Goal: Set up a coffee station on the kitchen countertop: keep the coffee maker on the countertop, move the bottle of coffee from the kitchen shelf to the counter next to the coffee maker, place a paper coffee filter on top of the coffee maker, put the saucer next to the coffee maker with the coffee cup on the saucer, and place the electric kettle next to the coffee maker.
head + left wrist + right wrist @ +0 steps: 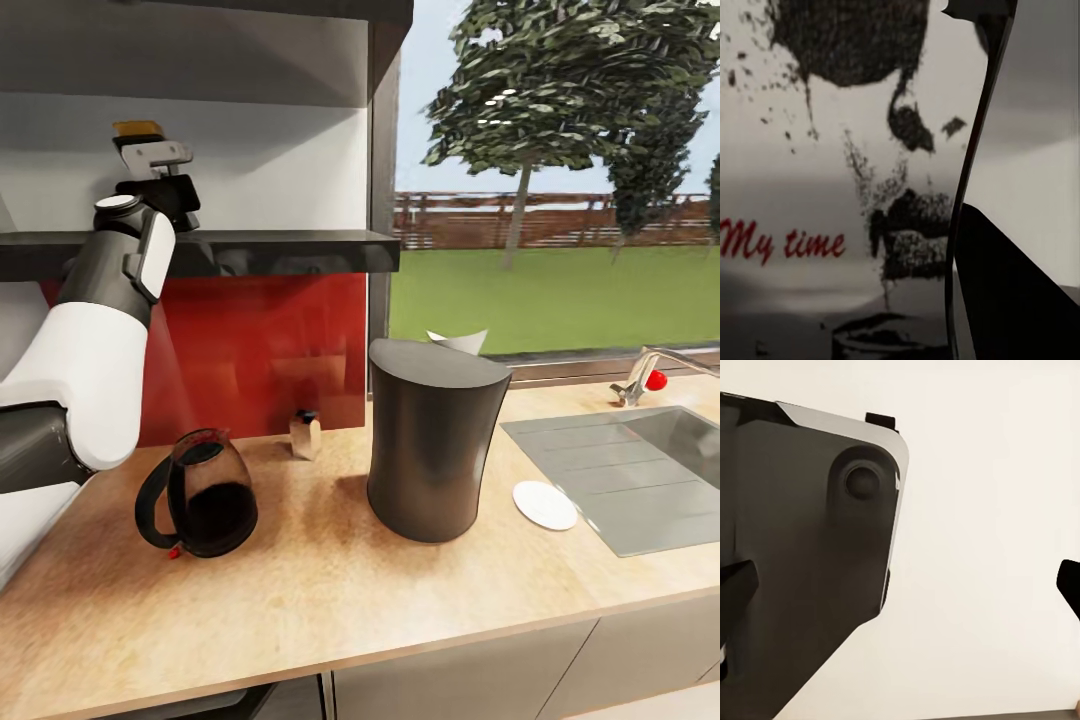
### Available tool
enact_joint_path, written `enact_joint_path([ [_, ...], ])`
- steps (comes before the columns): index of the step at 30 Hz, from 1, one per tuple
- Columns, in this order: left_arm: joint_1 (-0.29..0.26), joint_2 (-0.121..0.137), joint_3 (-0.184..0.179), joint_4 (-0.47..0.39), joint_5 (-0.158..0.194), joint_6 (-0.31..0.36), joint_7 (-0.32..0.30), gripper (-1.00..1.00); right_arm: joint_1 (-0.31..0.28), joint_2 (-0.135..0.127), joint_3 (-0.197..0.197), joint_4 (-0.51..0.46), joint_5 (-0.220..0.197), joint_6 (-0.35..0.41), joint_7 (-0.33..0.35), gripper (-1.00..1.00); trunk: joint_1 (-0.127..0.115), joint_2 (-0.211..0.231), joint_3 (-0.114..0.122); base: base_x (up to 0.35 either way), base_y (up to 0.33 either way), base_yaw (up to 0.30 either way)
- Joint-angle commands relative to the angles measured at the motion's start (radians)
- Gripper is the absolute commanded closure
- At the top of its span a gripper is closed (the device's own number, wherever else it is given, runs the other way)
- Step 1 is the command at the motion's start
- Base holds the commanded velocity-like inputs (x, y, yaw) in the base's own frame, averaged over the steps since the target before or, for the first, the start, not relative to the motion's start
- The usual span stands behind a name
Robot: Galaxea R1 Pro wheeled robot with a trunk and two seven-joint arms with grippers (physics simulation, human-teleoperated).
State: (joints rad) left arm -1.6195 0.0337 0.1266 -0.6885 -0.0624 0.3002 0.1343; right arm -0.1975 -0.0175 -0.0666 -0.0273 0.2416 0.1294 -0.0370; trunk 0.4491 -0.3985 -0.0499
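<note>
Coffee, in a small dark jar with a brown-gold cap [133,128], stood on the thin dark-grey floating shelf [290,245], with the left gripper [152,165] raised to it. The left wrist view showed the jar's white label [832,172] up close with a dark finger [979,150] beside it. The fingers seemed to bracket the jar, but I cannot tell how far apart they stood or whether they gripped it.

To do this step well, the jaws should close squarely on the body below the cap. The lift should clear the shelf edge before the arm swings down to the light-wood countertop [300,590] beside the tall dark-grey coffee maker [430,440]. It should keep away from the smoky round kettle [205,495].

The right gripper's dark finger tips sat well apart at the frame edges.
</note>
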Motion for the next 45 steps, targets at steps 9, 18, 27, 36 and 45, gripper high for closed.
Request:
enact_joint_path([
  [9,0.078,-0.005,-0.001,-0.054,0.003,0.072,-0.010,1.00,0.000,0.001,-0.010,-0.002,0.010,0.006,-0.001,-1.00,0.001,-0.002,-0.003,0.000,0.000,0.000],
  [18,0.078,-0.001,-0.004,-0.134,0.001,0.159,-0.128,1.00,0.000,0.002,-0.011,-0.002,0.009,0.006,-0.001,-1.00,0.001,-0.002,-0.003,0.000,0.000,-0.106],
  [27,0.076,-0.003,-0.003,-0.138,-0.001,0.166,-0.136,1.00,0.000,0.002,-0.012,-0.002,0.008,0.006,0.000,-1.00,0.001,-0.002,-0.003,0.000,0.000,-0.252],
  [36,0.051,-0.015,0.000,-0.138,0.002,0.216,-0.136,1.00,0.000,0.002,-0.012,-0.002,0.008,0.007,0.000,-1.00,0.001,-0.002,-0.003,0.000,0.000,-0.261],
  [45,0.035,-0.024,-0.001,-0.180,0.002,0.237,-0.136,1.00,0.000,0.002,-0.012,-0.002,0.008,0.006,0.000,-1.00,0.001,-0.002,-0.003,0.000,0.000,-0.260],
])
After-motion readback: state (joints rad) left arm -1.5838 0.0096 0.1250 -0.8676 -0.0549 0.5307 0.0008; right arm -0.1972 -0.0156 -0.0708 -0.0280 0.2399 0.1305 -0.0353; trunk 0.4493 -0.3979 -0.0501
